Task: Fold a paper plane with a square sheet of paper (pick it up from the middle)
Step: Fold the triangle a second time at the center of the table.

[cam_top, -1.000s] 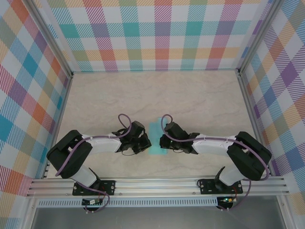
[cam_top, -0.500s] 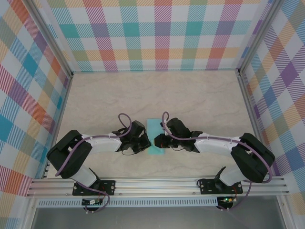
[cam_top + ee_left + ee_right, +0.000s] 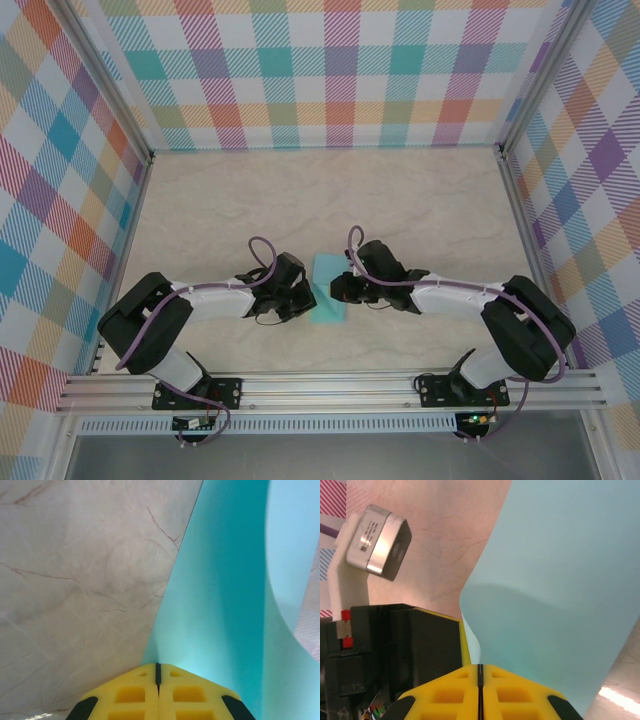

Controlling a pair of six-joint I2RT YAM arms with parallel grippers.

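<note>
The paper (image 3: 328, 292) now sits slantwise, and the right arm is stretched farther than a second ago. Both arms lie low, facing inward. The left gripper (image 3: 158, 672) and right gripper (image 3: 480, 672) each pinch the paper between them, over the table's (image 3: 250, 200) near middle.

The upper half of the surface (image 3: 320, 195) lies bare, so I have wide room to travel there. At lower centre my left tool (image 3: 306, 297) and right tool (image 3: 340, 289) face each other, both pinched on the square sheet of paper (image 3: 326, 272), with no lane between them. Checked walls (image 3: 60, 200) box in left, right and top, and the rail (image 3: 330, 385) closes the bottom.
</note>
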